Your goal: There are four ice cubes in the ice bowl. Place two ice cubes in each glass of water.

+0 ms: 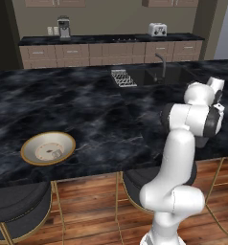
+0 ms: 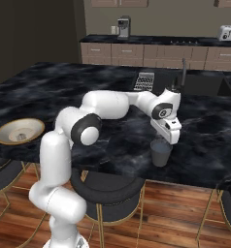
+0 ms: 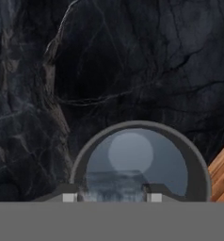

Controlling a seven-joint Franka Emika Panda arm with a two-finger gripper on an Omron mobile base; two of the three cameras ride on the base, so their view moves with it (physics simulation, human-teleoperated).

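Just above the glass of water [image 2: 160,154], the gripper [image 3: 112,196] pinches an ice cube [image 3: 113,187] between its tips, over the glass mouth. Far left of the glass, the ice bowl [image 1: 32,146] holds a pale lump; count unclear. Both sit on the black marble counter [image 1: 87,110]; sink [image 1: 159,76] behind the glass, wood floor below.

Counter [image 1: 87,110]: black marble with pale veins, spread across the scene.
Sink [image 1: 164,75]: set into the far right of the counter, with a dark faucet [image 1: 162,61].
Drying rack [image 1: 123,77]: laid just left of the sink.
Coffee machine [image 1: 63,27]: seen far left on the back counter.
Toaster [image 1: 157,29]: seen far right there.
Stools [image 2: 107,191]: dark-cushioned, gold-legged, near side.
Floor [image 1: 96,210]: wooden planks.
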